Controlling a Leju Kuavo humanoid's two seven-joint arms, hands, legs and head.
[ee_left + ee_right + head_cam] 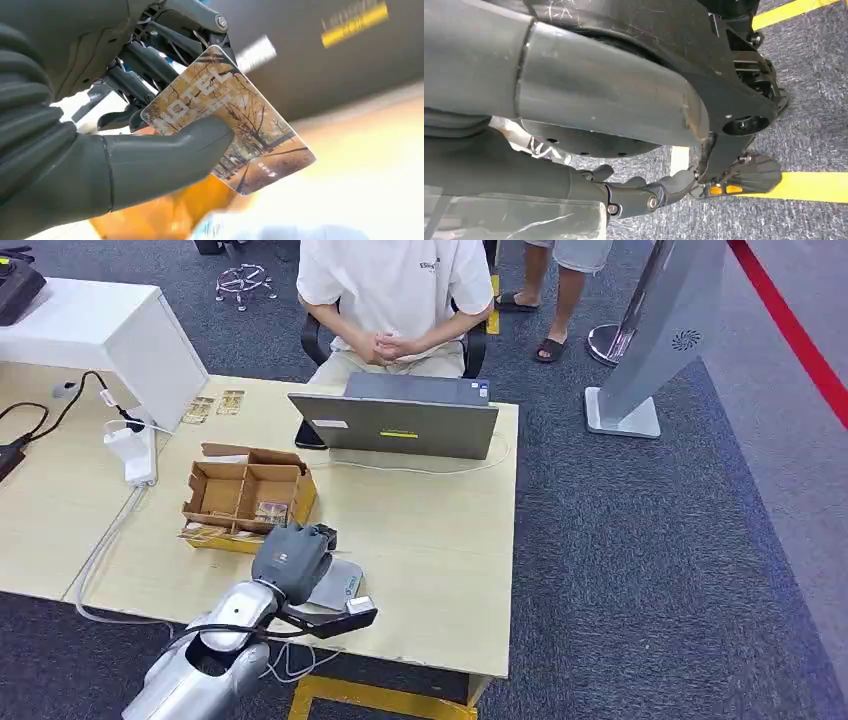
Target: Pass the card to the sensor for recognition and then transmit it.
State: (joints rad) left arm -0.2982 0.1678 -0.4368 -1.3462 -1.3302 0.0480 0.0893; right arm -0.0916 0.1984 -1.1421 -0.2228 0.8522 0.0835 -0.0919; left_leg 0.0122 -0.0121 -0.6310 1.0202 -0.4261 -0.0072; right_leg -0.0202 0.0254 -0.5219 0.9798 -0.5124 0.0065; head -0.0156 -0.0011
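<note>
We see the left hand (293, 558) out over the wooden table (430, 540), just in front of the cardboard box (245, 495) and above a flat grey sensor pad (338, 585). In the left wrist view that hand holds the card (235, 120) — the thick thumb (165, 160) presses on its printed face while the darker fingers (150, 60) back it from the other side, and most of the card sticks out past the thumb. The right hand (644, 192) hangs over the carpet with fingers curled in on nothing. Beyond the table a person (395, 300) sits behind a laptop (400, 425).
</note>
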